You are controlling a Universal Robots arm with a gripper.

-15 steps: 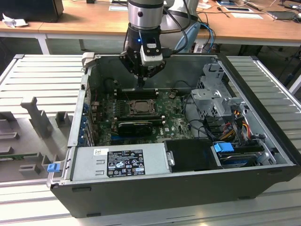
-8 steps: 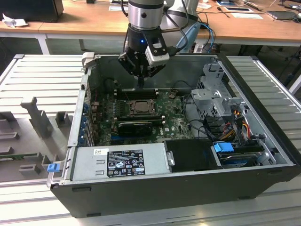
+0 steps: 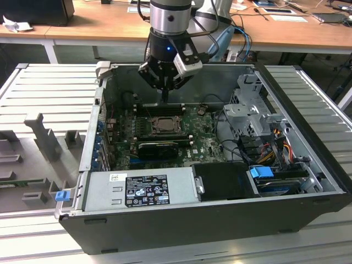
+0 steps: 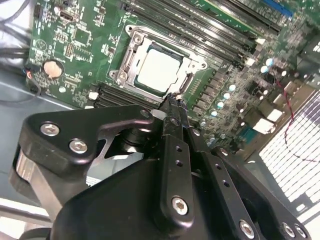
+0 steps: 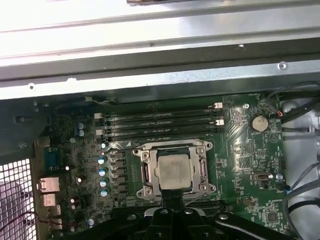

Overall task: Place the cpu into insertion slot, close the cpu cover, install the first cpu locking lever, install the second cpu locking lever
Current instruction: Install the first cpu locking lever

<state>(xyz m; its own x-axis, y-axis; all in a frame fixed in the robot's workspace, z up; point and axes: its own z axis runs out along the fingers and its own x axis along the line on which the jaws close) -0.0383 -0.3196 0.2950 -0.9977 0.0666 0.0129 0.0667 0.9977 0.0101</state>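
The dull silver, square cpu (image 5: 173,170) lies flat in the insertion slot (image 5: 146,174) on the green motherboard (image 5: 250,165). The thin, shiny metal cpu cover (image 5: 202,167) lies down around its edges. Well above the slot's edge hangs the black gripper (image 4: 172,102), fingers pinched together and holding nothing.

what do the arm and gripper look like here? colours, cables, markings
The arm has a silver-grey cylindrical wrist with black bands and a blue light; a thin black cable loops beside it. The gripper is black, with a pale boxy module on one side. In the second wrist view its links are black plates with silver screw heads and small holes.
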